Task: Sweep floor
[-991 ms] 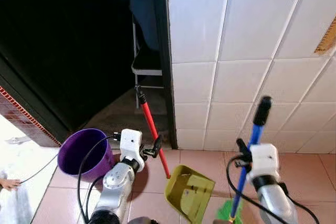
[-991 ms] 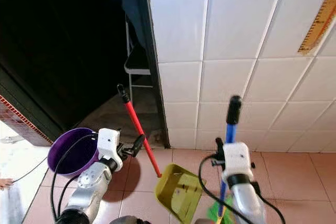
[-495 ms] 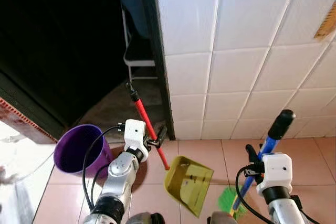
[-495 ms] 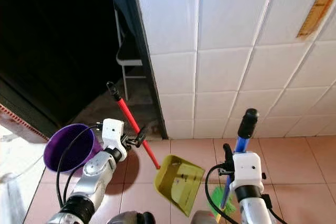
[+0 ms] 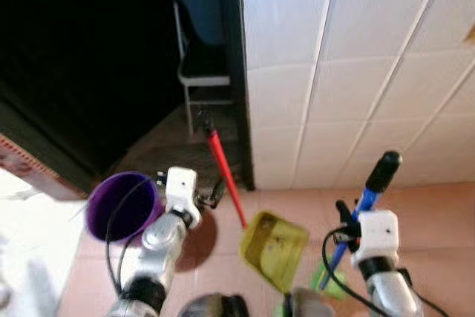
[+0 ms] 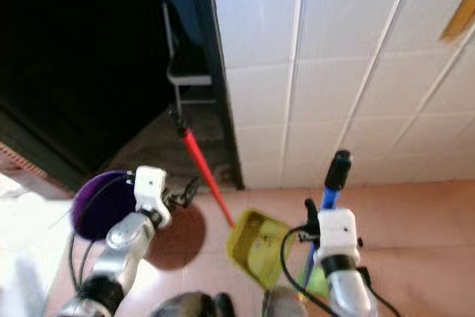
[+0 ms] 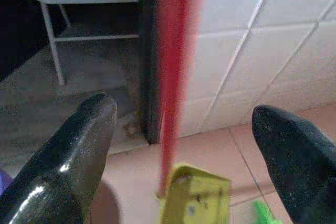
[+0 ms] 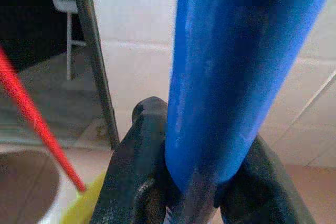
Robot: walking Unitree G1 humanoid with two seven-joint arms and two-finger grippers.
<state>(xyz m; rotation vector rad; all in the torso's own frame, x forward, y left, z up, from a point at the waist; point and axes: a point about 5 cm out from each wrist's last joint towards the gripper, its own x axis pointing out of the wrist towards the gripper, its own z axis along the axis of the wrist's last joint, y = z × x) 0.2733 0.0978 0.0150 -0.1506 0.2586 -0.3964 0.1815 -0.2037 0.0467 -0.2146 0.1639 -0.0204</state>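
The right gripper clamps the blue broom upright, its green bristles on the tiles, while the left gripper stands beside the dustpan's red handle, fingers spread apart around it, probably steadying the pan for the sweepings. A purple bucket sits just left; the dark doorway with a chair and the tiled wall hem in the stroke.

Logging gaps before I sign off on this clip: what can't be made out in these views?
- Broom bristles: cut off at the eye views' bottom edge, blurred.
- Purple bucket contents: inside too blurred, in shadow.
- Doorway room behind the chair: too dark.
- Left gripper on the red dustpan handle: wrist view motion-blurred; contact unclear.
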